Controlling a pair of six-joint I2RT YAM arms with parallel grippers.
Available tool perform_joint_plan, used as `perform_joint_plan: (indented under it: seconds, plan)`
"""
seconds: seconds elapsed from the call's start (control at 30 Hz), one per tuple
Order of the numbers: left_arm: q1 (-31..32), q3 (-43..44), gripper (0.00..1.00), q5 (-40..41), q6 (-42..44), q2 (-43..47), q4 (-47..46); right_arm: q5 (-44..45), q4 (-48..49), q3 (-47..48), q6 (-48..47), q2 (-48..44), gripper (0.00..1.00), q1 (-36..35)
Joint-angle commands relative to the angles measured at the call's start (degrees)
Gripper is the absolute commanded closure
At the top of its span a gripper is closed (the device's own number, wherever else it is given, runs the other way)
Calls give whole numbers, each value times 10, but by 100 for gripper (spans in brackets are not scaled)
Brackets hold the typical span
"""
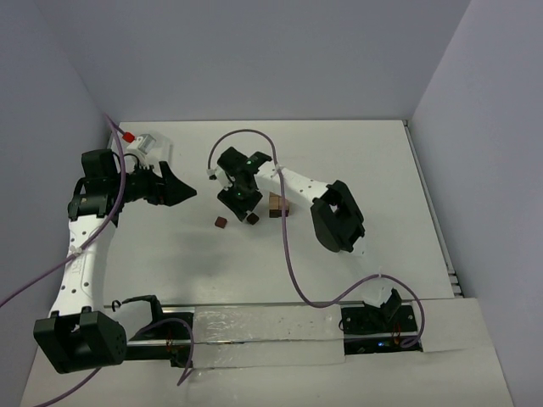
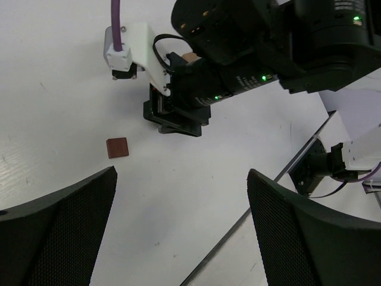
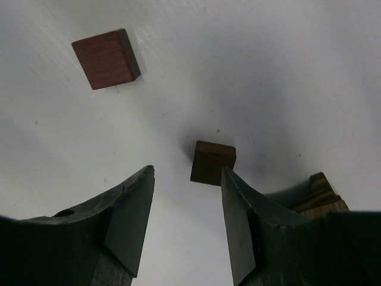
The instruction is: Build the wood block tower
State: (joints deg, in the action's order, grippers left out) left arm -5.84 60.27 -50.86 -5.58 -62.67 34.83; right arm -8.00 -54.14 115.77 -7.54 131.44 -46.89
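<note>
**A:** What worries you from where you sit?

**B:** My right gripper [image 3: 187, 171] hangs half spread over the desk [image 1: 382, 170] and pinches nothing. The dark block [image 3: 212, 162] sits off-centre, at the tip of one finger rather than in the gap. If I come down like this, I expect that finger to land on it or knock it toward the tower [image 1: 277, 206]. The tower stands just beside it and could topple.

**A:** And the other arm?

**B:** My left gripper [image 2: 181, 174] is spread wide and empty, off to the side. A second dark block [image 3: 107, 58] lies loose nearby, and a careless sweep could scatter it.

**A:** Any labels?

**B:** I can't read any writing in any view. There are only green lights [image 2: 262, 77] on the right arm.
</note>
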Motion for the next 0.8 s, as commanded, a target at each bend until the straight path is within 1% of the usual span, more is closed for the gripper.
perform_joint_plan:
  seconds: [0.0,0.07,0.17,0.27,0.37,0.53,0.57,0.67,0.77]
  plan:
    - [-7,17,4,-34,-3,-2,-22,7,-7,7,-16,8,43,-3]
    - [-8,18,4,-36,-4,-3,-23,10,-9,10,-17,13,42,-3]
    - [-10,19,4,-37,-5,-4,-22,19,-10,15,-19,19,35,-3]
    - [-10,18,4,-39,-3,-4,-21,28,-10,20,-19,25,30,-2]
    - [-12,16,4,-39,-4,-3,-22,32,-12,24,-23,31,29,-2]
    - [-15,17,3,-45,-5,-3,-22,28,-17,30,-29,42,31,0]
    - [-15,19,1,-44,-4,-3,-21,26,-17,31,-31,43,32,0]
    - [-16,26,1,-44,0,-4,-14,25,-21,37,-35,52,34,0]
    - [-16,31,1,-45,2,-6,-11,15,-31,47,-37,59,40,0]
